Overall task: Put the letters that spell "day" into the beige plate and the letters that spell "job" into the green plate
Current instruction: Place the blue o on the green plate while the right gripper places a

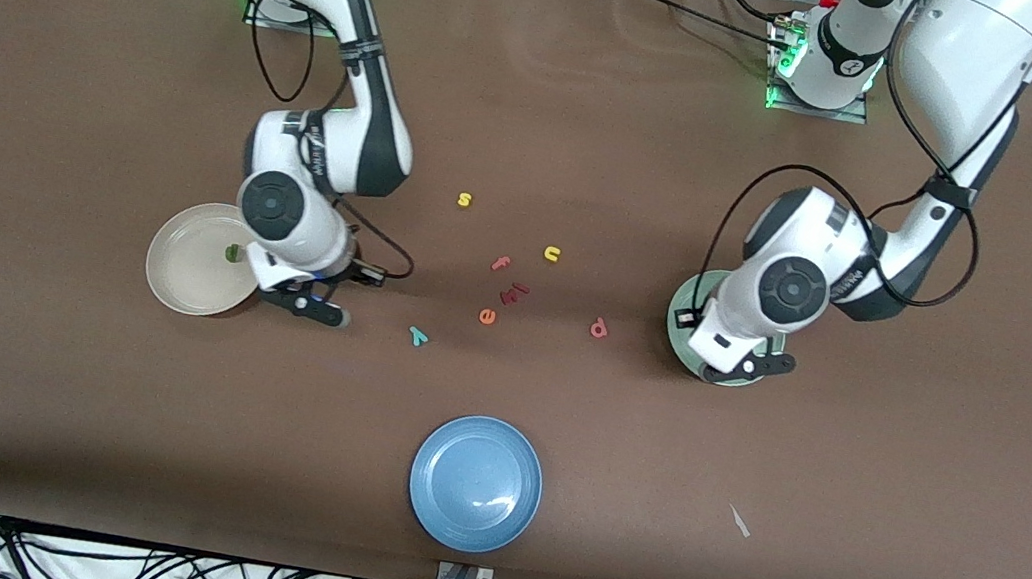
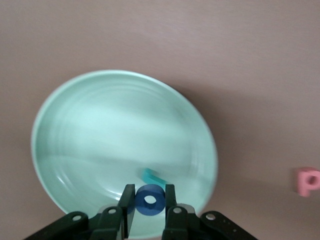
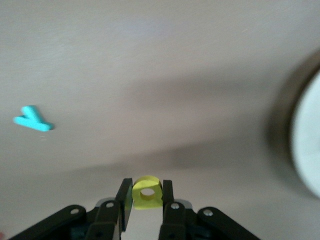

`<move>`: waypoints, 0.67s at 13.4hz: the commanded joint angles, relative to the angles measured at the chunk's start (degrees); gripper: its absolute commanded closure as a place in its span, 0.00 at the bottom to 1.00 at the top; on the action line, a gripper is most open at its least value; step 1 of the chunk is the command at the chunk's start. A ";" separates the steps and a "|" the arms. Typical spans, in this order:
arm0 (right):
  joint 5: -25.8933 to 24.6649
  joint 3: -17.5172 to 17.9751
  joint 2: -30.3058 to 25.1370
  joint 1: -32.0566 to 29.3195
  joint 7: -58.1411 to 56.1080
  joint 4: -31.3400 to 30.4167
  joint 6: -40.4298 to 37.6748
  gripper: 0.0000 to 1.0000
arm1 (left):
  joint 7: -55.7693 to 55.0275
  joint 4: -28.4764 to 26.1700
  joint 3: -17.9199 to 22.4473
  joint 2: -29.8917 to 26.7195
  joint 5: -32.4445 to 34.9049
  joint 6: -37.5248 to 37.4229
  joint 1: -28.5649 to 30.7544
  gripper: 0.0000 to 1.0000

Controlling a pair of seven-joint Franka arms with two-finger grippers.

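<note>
Over the green plate (image 2: 75, 150), the left hand (image 2: 150, 200) hangs in the air pinching the blue o (image 2: 149, 200) between its fingers; the teal j (image 2: 152, 176) lies in the plate just under it, and the salmon b (image 1: 599, 328) sits on the bench (image 1: 538, 131) near that plate. Just beside the beige plate (image 1: 184, 283), which holds the green d (image 1: 232, 254), the right hand (image 3: 147, 195) hovers over bare bench, clamping the yellow a (image 3: 147, 194). The teal y (image 1: 417, 336) lies near this hand, toward the left arm's end.
</note>
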 commanded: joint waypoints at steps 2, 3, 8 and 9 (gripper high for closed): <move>0.74 -4.79 -4.92 0.49 -11.31 -7.75 -0.35 1.00 | 5.78 -3.49 -0.08 0.71 1.67 -0.48 3.61 1.00; 0.74 -6.28 -5.97 0.49 -14.57 -9.51 -0.26 1.00 | 6.30 -4.20 -0.08 0.80 2.28 -0.39 3.45 1.00; 1.01 -13.05 -7.04 -0.03 -28.29 -15.50 0.70 1.00 | 6.49 -8.07 -0.16 0.89 4.57 3.83 3.71 0.81; 1.01 -13.06 -6.69 -1.25 -28.83 -15.76 0.62 0.82 | 6.49 -7.90 -0.17 0.80 4.75 3.65 3.54 0.21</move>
